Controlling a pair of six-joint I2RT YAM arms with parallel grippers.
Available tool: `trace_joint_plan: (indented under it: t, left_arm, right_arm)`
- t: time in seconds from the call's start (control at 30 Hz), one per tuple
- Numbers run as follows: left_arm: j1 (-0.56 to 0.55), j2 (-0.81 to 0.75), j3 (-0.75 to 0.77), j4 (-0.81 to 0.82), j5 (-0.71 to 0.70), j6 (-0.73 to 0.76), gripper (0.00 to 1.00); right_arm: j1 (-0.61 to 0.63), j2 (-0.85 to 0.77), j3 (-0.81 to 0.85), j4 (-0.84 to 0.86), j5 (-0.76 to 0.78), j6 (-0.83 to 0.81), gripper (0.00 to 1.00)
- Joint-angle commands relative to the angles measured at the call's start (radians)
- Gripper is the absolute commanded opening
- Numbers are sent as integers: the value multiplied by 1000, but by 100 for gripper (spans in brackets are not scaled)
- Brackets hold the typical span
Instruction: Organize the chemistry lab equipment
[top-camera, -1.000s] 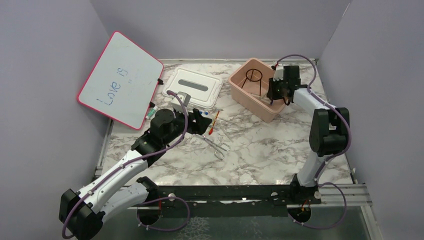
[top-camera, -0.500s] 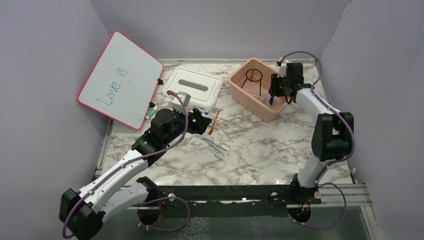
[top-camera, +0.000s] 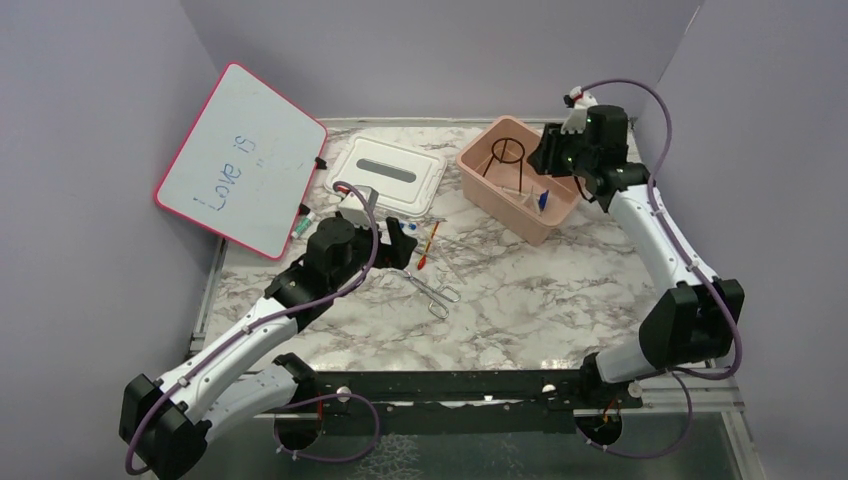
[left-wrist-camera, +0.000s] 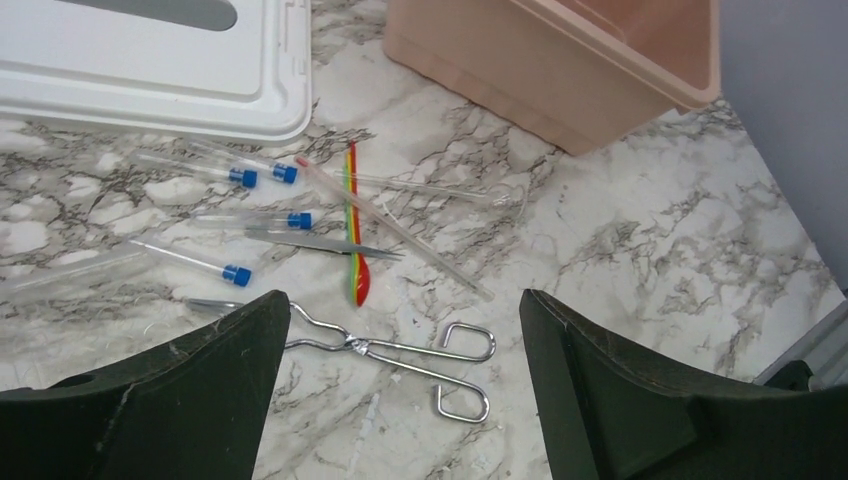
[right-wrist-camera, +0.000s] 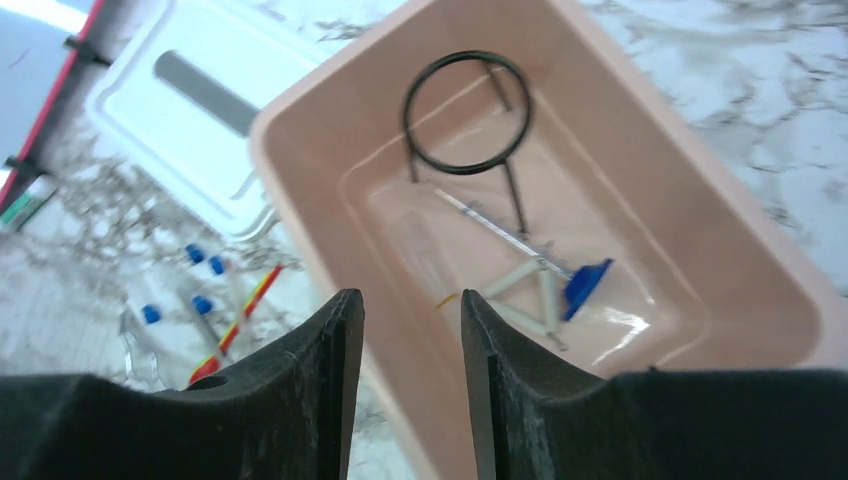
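A pink bin (top-camera: 478, 178) stands at the back right. In it are a black wire ring stand (top-camera: 507, 152), a blue-tipped piece (top-camera: 542, 200) and a white triangle (right-wrist-camera: 530, 285). The ring stand (right-wrist-camera: 467, 110) also shows in the right wrist view. My right gripper (top-camera: 548, 160) hovers above the bin's right end, jaws slightly apart and empty (right-wrist-camera: 408, 300). My left gripper (top-camera: 400, 245) is open and empty (left-wrist-camera: 403, 310) above the metal tongs (left-wrist-camera: 400, 350). Glass tubes with blue caps (left-wrist-camera: 240, 178), metal tweezers (left-wrist-camera: 320, 243) and an orange-red stick (left-wrist-camera: 352, 220) lie on the marble beyond it.
A white lid (top-camera: 385, 172) lies left of the bin. A pink-framed whiteboard (top-camera: 240, 160) leans against the left wall. Purple walls close in the back and both sides. The table's near edge carries a black rail (top-camera: 450, 385).
My right gripper has risen out of the bin and drawn back to the right. A blue-tipped piece now lies uncovered in the bin. My left arm has hardly moved.
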Motion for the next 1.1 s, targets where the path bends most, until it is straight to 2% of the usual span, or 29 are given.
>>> trace_joint_plan:
  t: [0.0, 0.27, 0.4, 0.57, 0.73, 0.9, 1.07]
  left_arm:
    - [-7, 21, 44, -78, -98, -49, 90]
    - [-7, -25, 51, -145, -185, -119, 94]
    - [-7, -98, 40, -167, -200, -124, 92]
    - [-7, -199, 44, -220, -299, -114, 89]
    - [-7, -263, 79, -220, -288, -8, 89]
    - [-7, -325, 79, -215, -319, 14, 89]
    - [-7, -362, 56, -207, -290, 42, 89]
  right_arm:
    - [167, -77, 8, -76, -7, 13, 46]
    - [465, -75, -115, -70, 94, 53, 49]
    - [603, -11, -177, -34, 135, 75, 50]
    - [746, 113, -199, 20, 185, 89, 50]
    - [804, 248, -148, 37, 203, 75, 50]
    - [813, 365, -75, 1, 278, 68, 49]
    - [823, 430, -35, -14, 267, 44, 48]
